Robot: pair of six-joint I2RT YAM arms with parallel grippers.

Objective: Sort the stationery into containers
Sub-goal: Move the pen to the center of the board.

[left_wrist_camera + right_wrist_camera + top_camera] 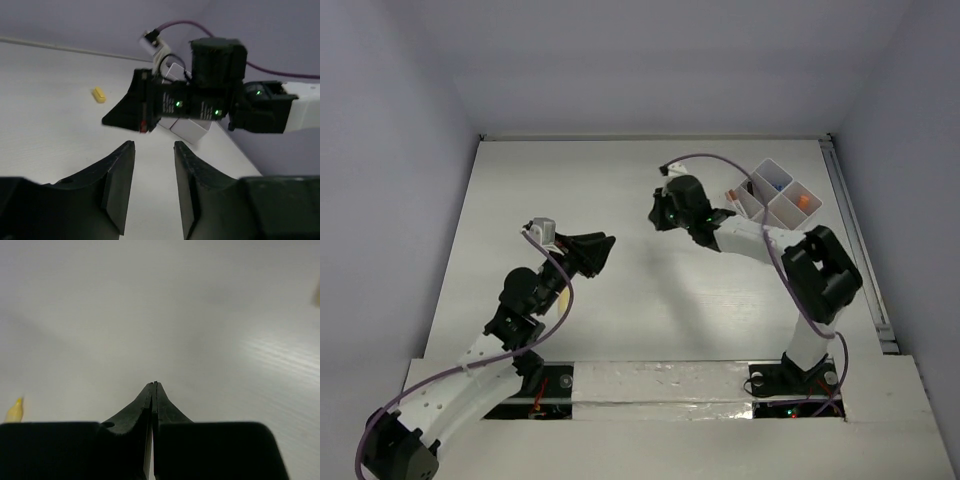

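The white tray (786,194) holds an orange piece (803,203) and a blue piece (775,185) in separate compartments. Just left of the tray, the right end effector (154,385) is clenched, with nothing between its fingers. Farther left of the tray, the left end effector (154,150) is released, its fingers parted and empty. A small yellow eraser bit (99,95) lies on the tabletop (620,330), well apart from the tray.

The left arm (470,378) extends from the lower left of the top view toward centre. The left gripper (604,247) points right, its fingers (119,175) parted by a narrow gap and holding nothing. The right arm (818,268) folds at the right edge, with its forearm reaching left. The right gripper (154,385) is fully closed and holds nothing.
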